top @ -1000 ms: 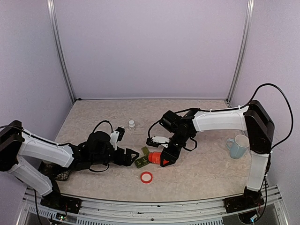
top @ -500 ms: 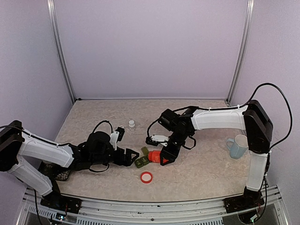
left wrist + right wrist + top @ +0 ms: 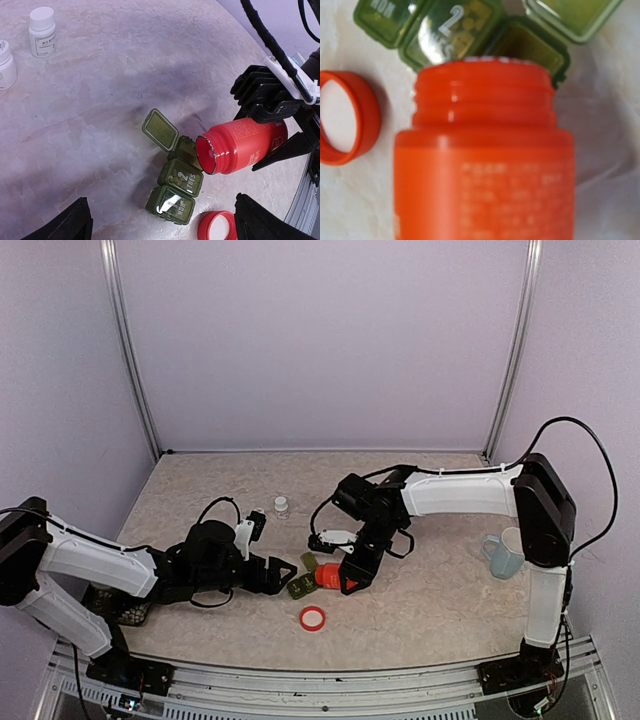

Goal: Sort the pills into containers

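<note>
The containers [image 3: 179,186] are a dark green strip of three compartments on the table. The two nearer lids, marked MON and TUES, are down, and the far lid [image 3: 160,129] stands open. My right gripper [image 3: 352,571] is shut on an uncapped red bottle [image 3: 245,148], which lies tipped on its side. The bottle's mouth hangs just over the open compartment [image 3: 532,47]. My left gripper [image 3: 165,227] is open, low over the table just left of the containers [image 3: 303,581], touching nothing. The pills are hidden.
The bottle's red cap [image 3: 218,228] lies beside the MON end of the strip. Two small white bottles [image 3: 42,25] stand farther back on the left. A pale blue mug [image 3: 507,551] stands at the right edge, and something dark [image 3: 125,611] lies under my left arm.
My right gripper has stayed in place with the red bottle. The left arm has stayed put.
</note>
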You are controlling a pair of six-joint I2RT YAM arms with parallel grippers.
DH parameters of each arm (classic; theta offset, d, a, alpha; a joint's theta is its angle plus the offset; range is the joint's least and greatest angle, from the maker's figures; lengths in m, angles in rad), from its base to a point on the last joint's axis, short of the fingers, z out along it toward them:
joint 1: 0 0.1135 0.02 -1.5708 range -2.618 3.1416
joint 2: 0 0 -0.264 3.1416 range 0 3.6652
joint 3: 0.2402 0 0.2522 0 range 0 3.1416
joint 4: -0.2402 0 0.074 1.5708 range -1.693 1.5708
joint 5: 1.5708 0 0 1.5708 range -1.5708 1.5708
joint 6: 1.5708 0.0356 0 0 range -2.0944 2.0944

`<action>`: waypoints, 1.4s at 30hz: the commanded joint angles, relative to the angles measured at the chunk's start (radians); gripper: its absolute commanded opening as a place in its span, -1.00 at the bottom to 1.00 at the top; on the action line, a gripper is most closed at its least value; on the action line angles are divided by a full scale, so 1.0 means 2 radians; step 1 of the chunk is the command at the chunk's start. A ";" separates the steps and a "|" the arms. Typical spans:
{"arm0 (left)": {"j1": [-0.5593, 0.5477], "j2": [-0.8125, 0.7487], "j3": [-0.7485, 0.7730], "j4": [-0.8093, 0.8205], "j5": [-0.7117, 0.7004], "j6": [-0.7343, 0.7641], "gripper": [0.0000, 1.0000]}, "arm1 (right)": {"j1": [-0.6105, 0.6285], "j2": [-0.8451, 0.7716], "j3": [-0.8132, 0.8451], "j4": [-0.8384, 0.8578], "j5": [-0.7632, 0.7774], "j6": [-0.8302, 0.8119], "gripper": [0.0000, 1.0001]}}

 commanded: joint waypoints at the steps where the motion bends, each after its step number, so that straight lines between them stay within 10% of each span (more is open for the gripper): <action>1: 0.002 0.001 -0.004 0.014 0.003 0.000 0.93 | 0.006 0.007 0.015 -0.017 0.007 -0.004 -0.42; 42: 0.002 0.020 -0.014 0.038 0.009 -0.008 0.92 | 0.024 0.036 0.090 -0.085 0.058 0.000 -0.41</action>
